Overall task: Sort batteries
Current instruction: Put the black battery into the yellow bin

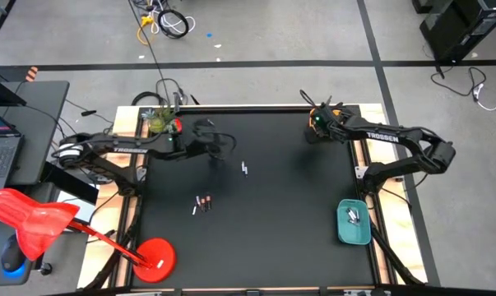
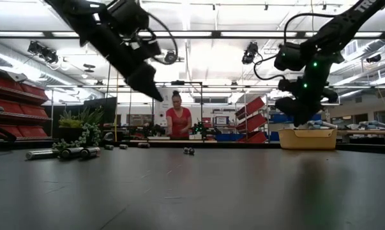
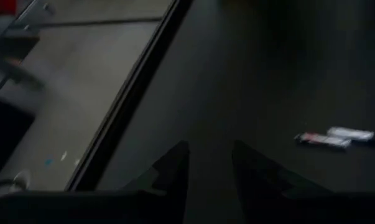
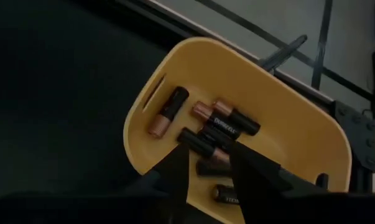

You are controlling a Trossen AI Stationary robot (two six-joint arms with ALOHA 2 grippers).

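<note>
High view: the right gripper [image 1: 317, 123] was positioned at the far right corner of the black table [image 1: 272, 238], and the left gripper [image 1: 219, 146] was extended over the far left part of the mat. Loose batteries lay in two groups: a pair near the middle [image 1: 245, 168] and a small cluster nearer the front [image 1: 202, 202]. A teal tray [image 1: 354, 223] holding a few pale batteries sat at the right edge.

Low view: both arms hung clear of the surface, neither touching it. Several batteries [image 2: 71, 153] rested on the table at the left, and a yellow tray [image 2: 307, 138] stood below the right gripper. A person stood in the room beyond the table.

Left wrist view: the left fingers [image 3: 175, 168] were set narrowly apart with nothing between them. Two batteries [image 3: 333, 137] lay side by side on the mat, ahead of the gripper and off its line.

Right wrist view: the right fingers [image 4: 181, 165] were parted with an empty gap, directly above the yellow tray [image 4: 287, 93], which contained several copper-and-black batteries [image 4: 168, 111].

Judgement: the right arm appeared to be at the deposit step. The next move called for the left gripper to align over the pair, descend and close on one battery.
</note>
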